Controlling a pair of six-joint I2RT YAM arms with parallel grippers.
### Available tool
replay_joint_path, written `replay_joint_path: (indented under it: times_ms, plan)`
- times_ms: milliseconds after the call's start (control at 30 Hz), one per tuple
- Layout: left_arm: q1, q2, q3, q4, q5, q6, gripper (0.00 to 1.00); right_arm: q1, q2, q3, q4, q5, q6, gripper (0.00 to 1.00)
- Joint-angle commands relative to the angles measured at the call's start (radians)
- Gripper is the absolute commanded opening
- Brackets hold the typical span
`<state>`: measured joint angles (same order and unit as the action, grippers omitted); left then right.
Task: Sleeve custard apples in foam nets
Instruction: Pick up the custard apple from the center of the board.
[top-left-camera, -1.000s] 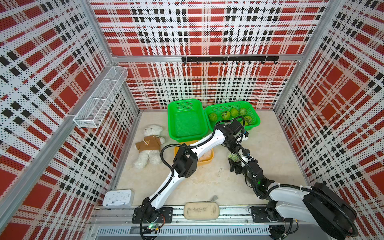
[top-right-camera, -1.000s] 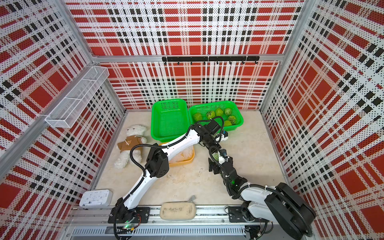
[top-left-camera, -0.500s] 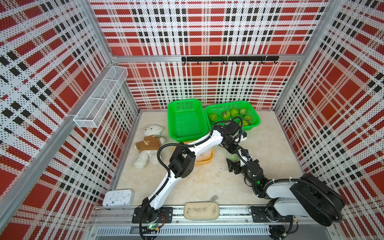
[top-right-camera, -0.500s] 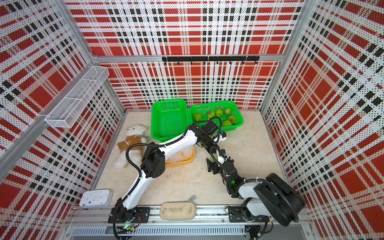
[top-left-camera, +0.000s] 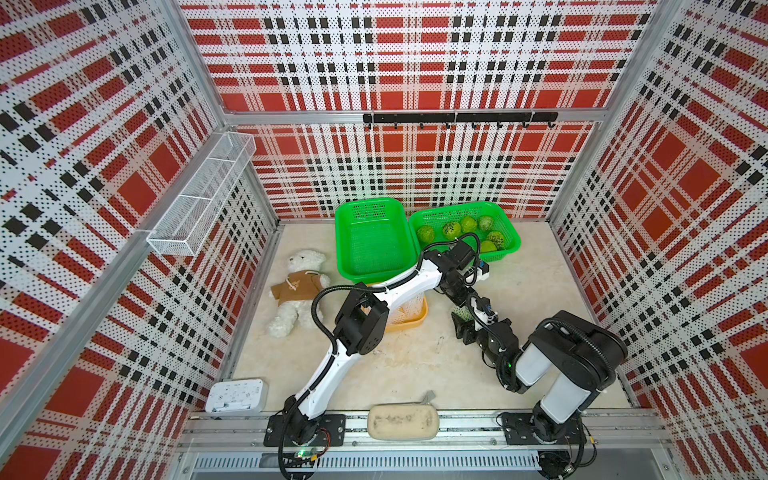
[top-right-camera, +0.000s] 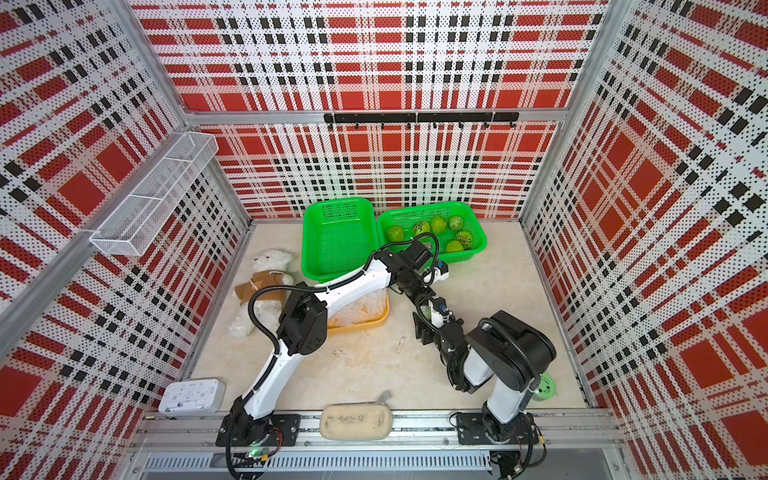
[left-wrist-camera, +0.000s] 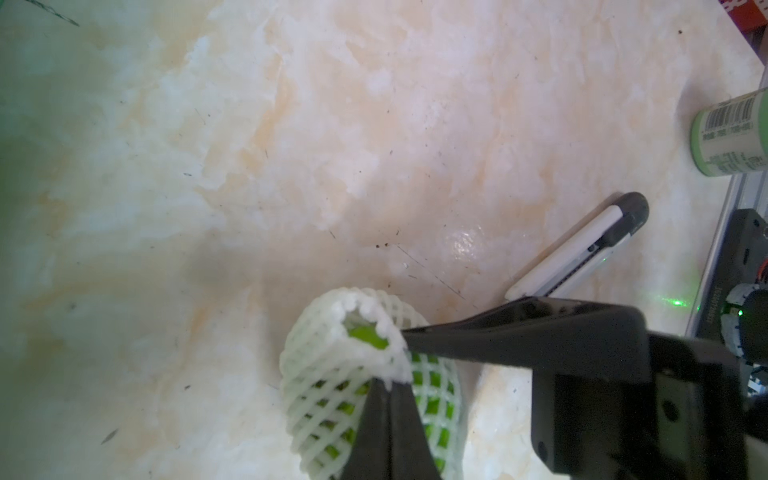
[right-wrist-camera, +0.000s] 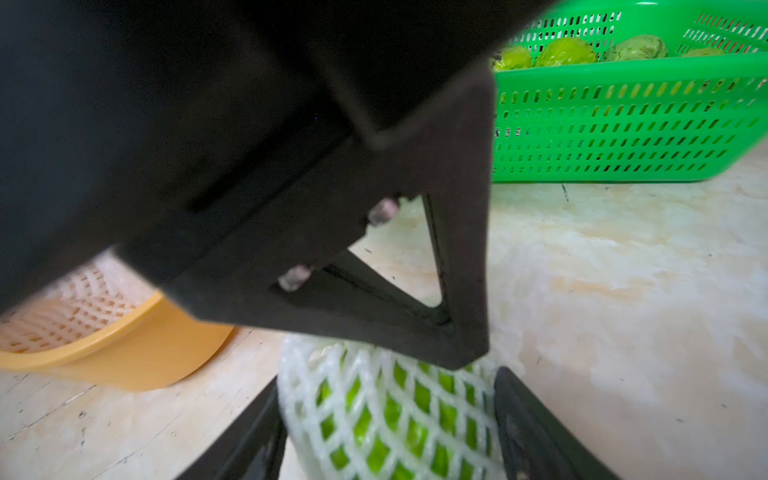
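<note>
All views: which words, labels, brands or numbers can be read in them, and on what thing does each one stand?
No text can be read with certainty.
Green can: a barcode with digits under it, too blurred to read.
Black mount: one line of small print, too small to read.
White box: small marks on top, too small to read.

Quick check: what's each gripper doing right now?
Left gripper: shut, pinching the foam net by its rim.
Right gripper: jaws astride the netted custard apple; gripping or not cannot be told.
</note>
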<state>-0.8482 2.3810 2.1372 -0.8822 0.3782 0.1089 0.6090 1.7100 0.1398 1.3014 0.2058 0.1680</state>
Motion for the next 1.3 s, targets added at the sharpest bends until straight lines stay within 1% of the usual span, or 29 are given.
replay_joint_path:
  times_ms: [0, 67, 133, 200, 233, 400, 533, 600, 667, 767, 800, 867, 900, 1000, 1167, 1267]
  plan:
    - [-0.015, -0.028, -0.023, -0.022, 0.020, -0.002, 0.00, 0.002, -0.045, 0.043, -0.092, 0.043, -0.004, 0.78]
    - [-0.016, -0.028, -0.028, -0.018, 0.022, -0.004, 0.00, 0.002, -0.064, 0.061, -0.155, 0.042, -0.004, 0.80]
    - [-0.016, -0.028, -0.028, -0.017, 0.023, -0.005, 0.00, 0.001, -0.051, 0.064, -0.144, 0.042, -0.005, 0.82]
    - [-0.015, -0.028, -0.028, -0.015, 0.022, -0.006, 0.00, 0.002, -0.047, 0.064, -0.146, 0.053, 0.000, 0.88]
    - [-0.016, -0.029, -0.029, -0.015, 0.020, -0.006, 0.00, 0.001, -0.049, 0.064, -0.149, 0.057, 0.003, 0.89]
    - [-0.010, -0.039, -0.048, 0.000, 0.024, -0.012, 0.00, 0.004, -0.065, 0.075, -0.215, 0.078, 0.017, 0.93]
    - [-0.008, -0.043, -0.061, 0.008, 0.026, -0.014, 0.00, 0.014, -0.059, 0.066, -0.207, 0.110, 0.034, 0.94]
    - [-0.008, -0.045, -0.064, 0.012, 0.027, -0.015, 0.00, 0.014, -0.051, 0.066, -0.206, 0.118, 0.041, 0.93]
    - [-0.008, -0.046, -0.068, 0.015, 0.028, -0.017, 0.00, 0.014, -0.042, 0.064, -0.196, 0.121, 0.044, 0.89]
    - [-0.006, -0.051, -0.075, 0.020, 0.028, -0.020, 0.00, 0.017, -0.041, 0.061, -0.196, 0.126, 0.049, 0.81]
    - [-0.006, -0.053, -0.079, 0.024, 0.030, -0.022, 0.00, 0.018, -0.044, 0.061, -0.204, 0.130, 0.051, 0.76]
    - [-0.006, -0.055, -0.083, 0.029, 0.030, -0.024, 0.00, 0.021, -0.048, 0.064, -0.221, 0.129, 0.049, 0.69]
    - [-0.006, -0.055, -0.083, 0.032, 0.032, -0.026, 0.00, 0.022, -0.049, 0.064, -0.226, 0.130, 0.051, 0.67]
    - [-0.006, -0.055, -0.080, 0.034, 0.037, -0.027, 0.00, 0.028, -0.043, 0.064, -0.223, 0.126, 0.043, 0.64]
    - [-0.008, -0.058, -0.074, 0.040, 0.042, -0.030, 0.00, 0.027, -0.029, 0.062, -0.162, 0.082, 0.034, 0.62]
    - [-0.005, -0.069, -0.075, 0.049, 0.047, -0.042, 0.01, 0.026, -0.026, 0.076, -0.162, 0.058, 0.034, 0.62]
